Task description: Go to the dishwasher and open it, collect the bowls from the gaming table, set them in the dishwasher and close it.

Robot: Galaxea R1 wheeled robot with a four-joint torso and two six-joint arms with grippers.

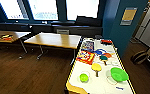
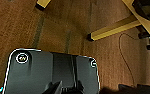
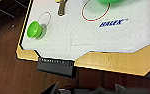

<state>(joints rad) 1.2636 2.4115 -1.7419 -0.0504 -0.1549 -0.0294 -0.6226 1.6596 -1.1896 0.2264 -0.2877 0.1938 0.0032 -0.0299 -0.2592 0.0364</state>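
Facing the gaming table [image 1: 101, 82] from its near end, head view: long white top w/ yellow edge, strewn w/ stuff. Wide green bowl [image 1: 119, 74] sits near the table's right edge, close to the near end; small lime bowl [image 1: 83, 77] is toward the left edge, well apart from it. Yellow paddle [image 1: 96, 67] lies between the two, a bit further back. Beyond: board game boxes [image 1: 86, 57], more paddles [image 1: 104, 58], red item at far end. Wooden-topped desks [image 1: 53, 40] to the left, wood floor [image 1: 28, 72], windows behind.

Right wrist view: same table end from above, lime bowl [image 3: 34, 29] by a red ring mark, wide bowl [image 3: 108, 1] cut off at frame edge, "HALEX" print on top. Left wrist view: floor [image 2: 21, 27], yellow table legs [image 2: 111, 31], a thin cable.

Grippers: cannot tell state for either, nothing seen held.
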